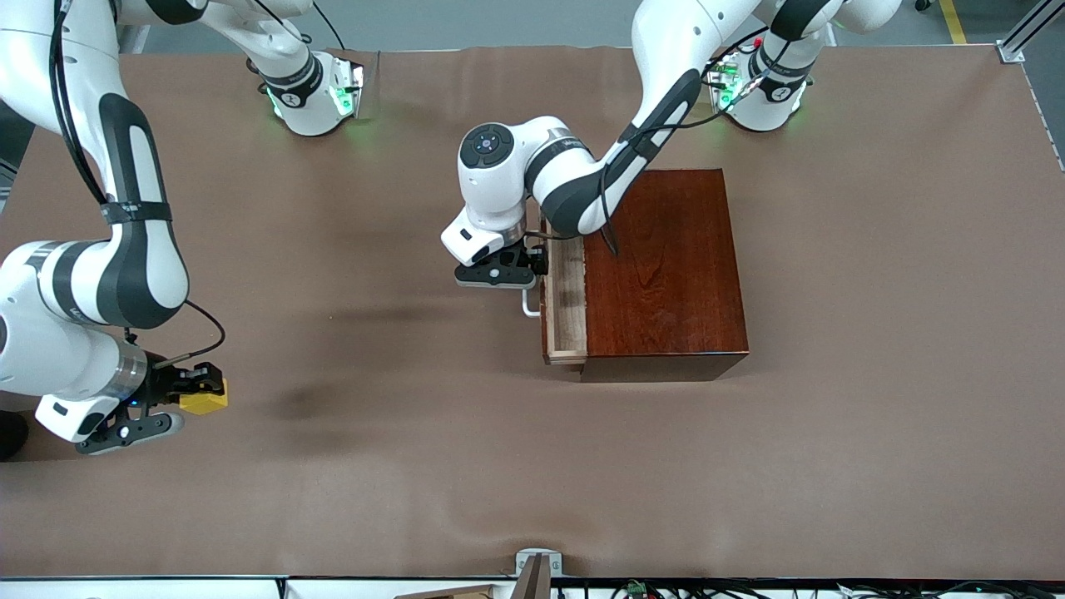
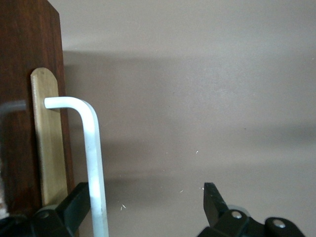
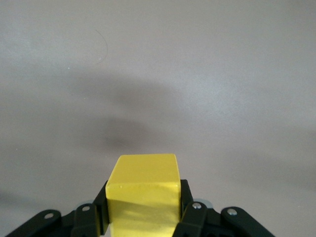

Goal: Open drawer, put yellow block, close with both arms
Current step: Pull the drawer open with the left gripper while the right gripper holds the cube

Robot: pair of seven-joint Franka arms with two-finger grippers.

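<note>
The drawer (image 1: 567, 304) stands a little way out of the dark reddish-brown box (image 1: 666, 266), showing a strip of pale tray. Its white handle (image 1: 529, 304) faces the right arm's end of the table. My left gripper (image 1: 537, 264) is at that handle and open. In the left wrist view the handle (image 2: 94, 158) runs between the fingers (image 2: 78, 198), close against one of them, in front of the dark drawer front (image 2: 47, 143). My right gripper (image 1: 208, 391) is shut on the yellow block (image 1: 205, 403), lifted above the table at the right arm's end. The block (image 3: 143, 190) sits squarely between the pads.
Brown cloth covers the table (image 1: 416, 482). The left arm's forearm (image 1: 641, 141) passes over the box's top. Both arm bases (image 1: 312, 96) stand along the table's edge farthest from the front camera. A small metal bracket (image 1: 537, 566) sits at the nearest edge.
</note>
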